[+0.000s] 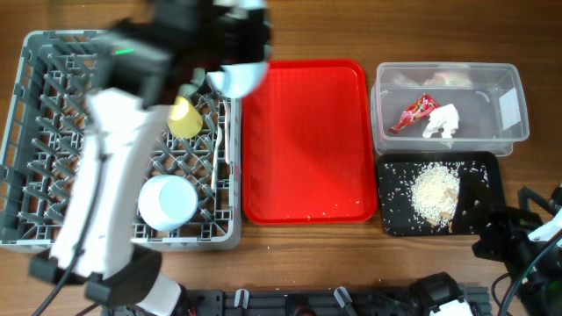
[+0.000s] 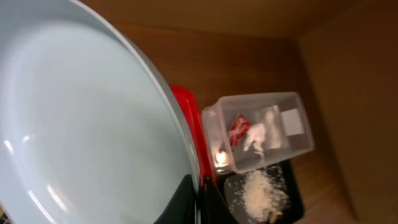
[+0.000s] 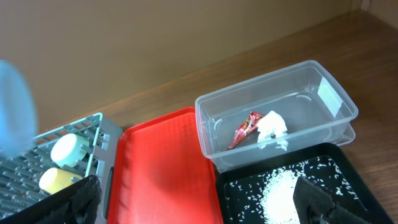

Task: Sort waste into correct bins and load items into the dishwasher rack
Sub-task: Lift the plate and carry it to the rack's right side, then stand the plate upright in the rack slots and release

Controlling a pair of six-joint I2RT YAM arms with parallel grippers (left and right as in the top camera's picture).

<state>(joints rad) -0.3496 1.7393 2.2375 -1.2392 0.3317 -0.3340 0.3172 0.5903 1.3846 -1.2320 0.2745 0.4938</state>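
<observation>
The left arm (image 1: 105, 175) reaches from the near edge across the large grey pegged dishwasher rack (image 1: 35, 132), and the left gripper (image 2: 198, 198) is clamped on the rim of the light blue round plate (image 1: 239, 79). The plate is tipped steeply above the rack's far right corner, beside the red serving tray (image 1: 303, 140). The rack holds a small yellow cup (image 1: 183, 119) and a pale bowl (image 1: 167, 200); the clear plastic tub (image 1: 386, 132) holds a red wrapper (image 1: 414, 112) and white tissue (image 1: 442, 121), the black tray (image 1: 487, 180) holds rice scraps (image 1: 435, 195), and the right gripper (image 3: 199, 202) gapes wide over its near edge
</observation>
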